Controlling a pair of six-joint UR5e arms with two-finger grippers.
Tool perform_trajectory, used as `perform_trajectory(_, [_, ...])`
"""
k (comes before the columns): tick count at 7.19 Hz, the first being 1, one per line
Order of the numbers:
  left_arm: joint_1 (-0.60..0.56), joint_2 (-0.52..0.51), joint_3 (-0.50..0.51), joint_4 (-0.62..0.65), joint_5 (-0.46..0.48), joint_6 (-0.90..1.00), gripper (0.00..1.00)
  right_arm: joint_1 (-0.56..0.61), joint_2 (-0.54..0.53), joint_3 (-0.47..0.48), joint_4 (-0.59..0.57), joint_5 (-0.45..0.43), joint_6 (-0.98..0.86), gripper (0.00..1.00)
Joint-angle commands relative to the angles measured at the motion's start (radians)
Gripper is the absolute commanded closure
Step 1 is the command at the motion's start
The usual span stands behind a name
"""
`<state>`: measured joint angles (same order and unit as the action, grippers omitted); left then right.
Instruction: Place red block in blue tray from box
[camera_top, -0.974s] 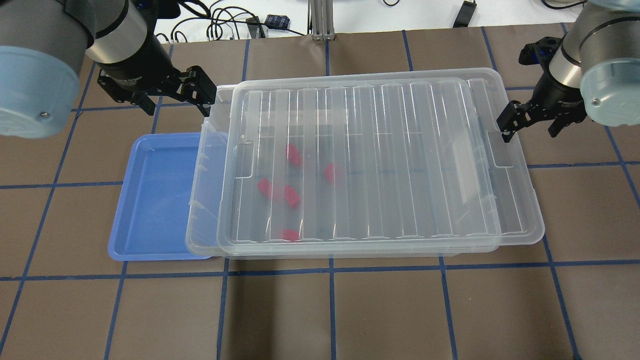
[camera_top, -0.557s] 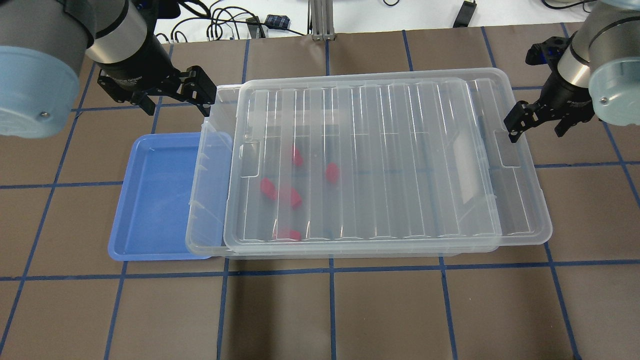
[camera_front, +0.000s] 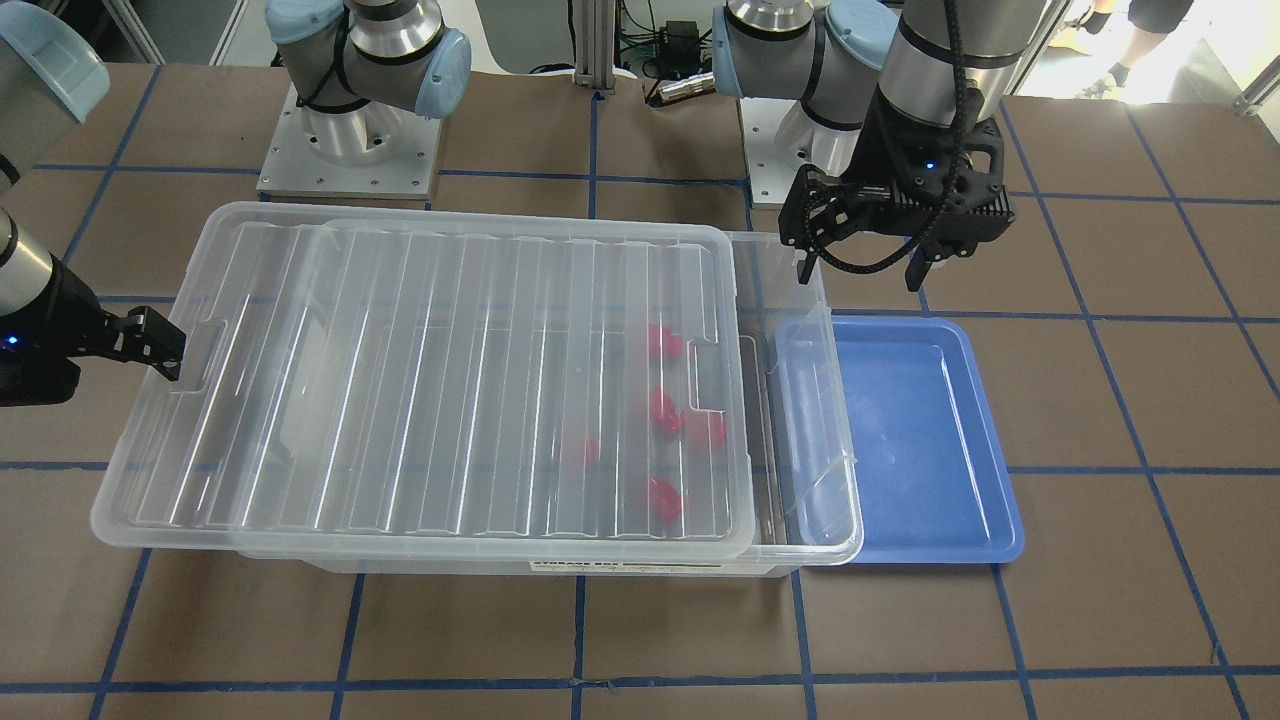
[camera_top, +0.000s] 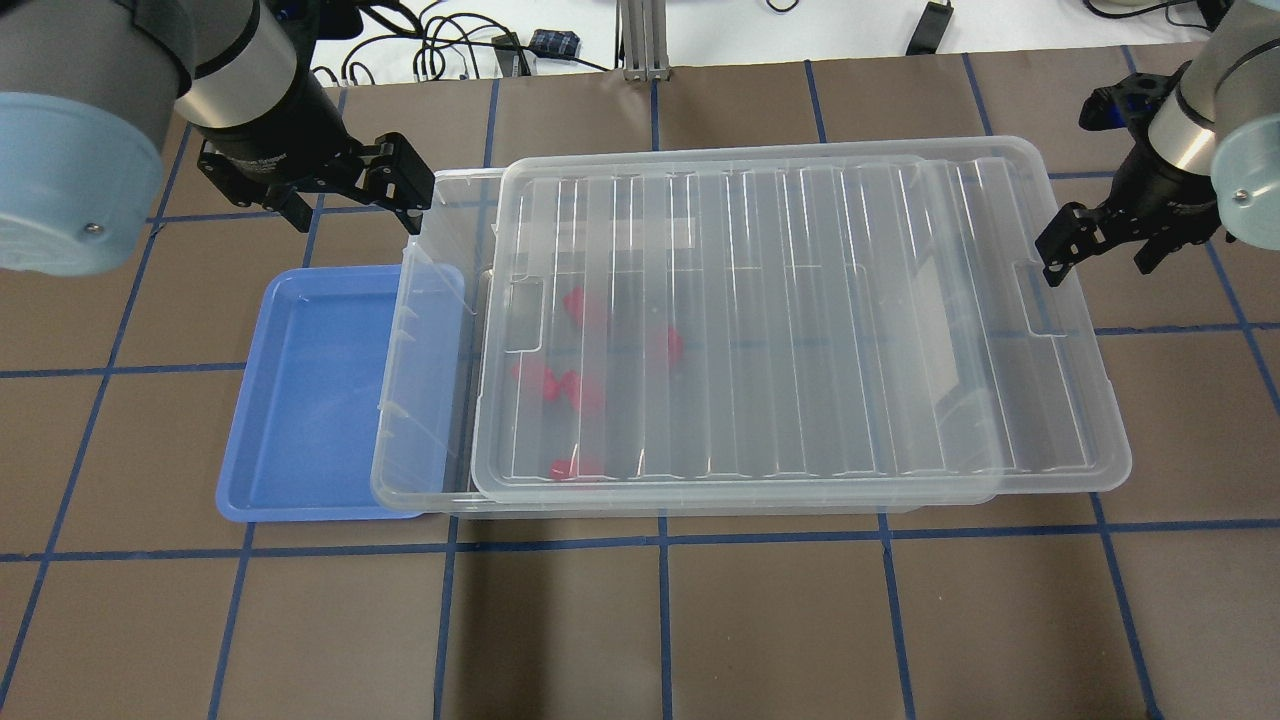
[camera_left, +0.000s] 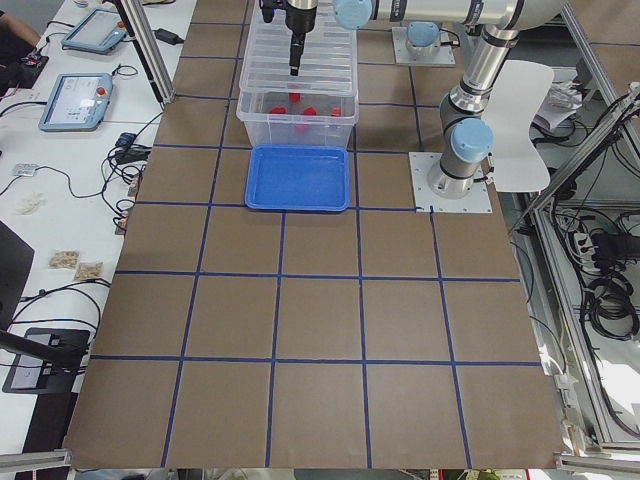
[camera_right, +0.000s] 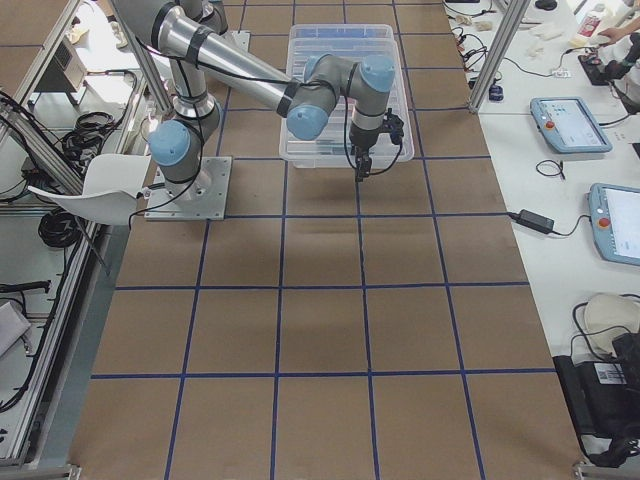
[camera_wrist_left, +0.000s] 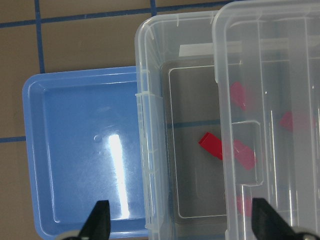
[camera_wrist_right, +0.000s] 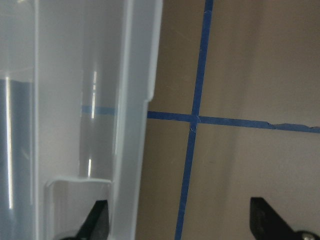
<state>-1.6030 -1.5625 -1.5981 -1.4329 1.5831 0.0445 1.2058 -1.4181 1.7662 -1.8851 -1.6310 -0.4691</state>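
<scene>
The clear box holds several red blocks, also seen in the front view. Its ribbed lid lies shifted toward my right, leaving a strip at the box's left end uncovered. One red block lies in that strip. The blue tray sits partly under the box's left end and has nothing in it. My left gripper is open and empty above the box's far left corner. My right gripper is open, with one finger at the lid's right handle notch.
Brown table with blue tape grid. Cables and a metal post lie beyond the far edge. Both arm bases stand behind the box. The box's label strip faces the front.
The lid has slid further toward my right together with the right gripper, uncovering more of the box's left end. The left arm, the box and the tray have not moved.
</scene>
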Motion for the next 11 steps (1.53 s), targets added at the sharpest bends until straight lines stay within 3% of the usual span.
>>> perform_trajectory(1, [0.000, -0.004, 0.001, 0.000, -0.002, 0.000, 0.00, -0.047, -0.004, 0.003, 0.003, 0.000, -0.035, 0.00])
perform_trajectory(11, [-0.003, -0.013, 0.000, 0.002, -0.012, -0.015, 0.00, -0.143, 0.004, -0.005, -0.008, 0.005, -0.158, 0.00])
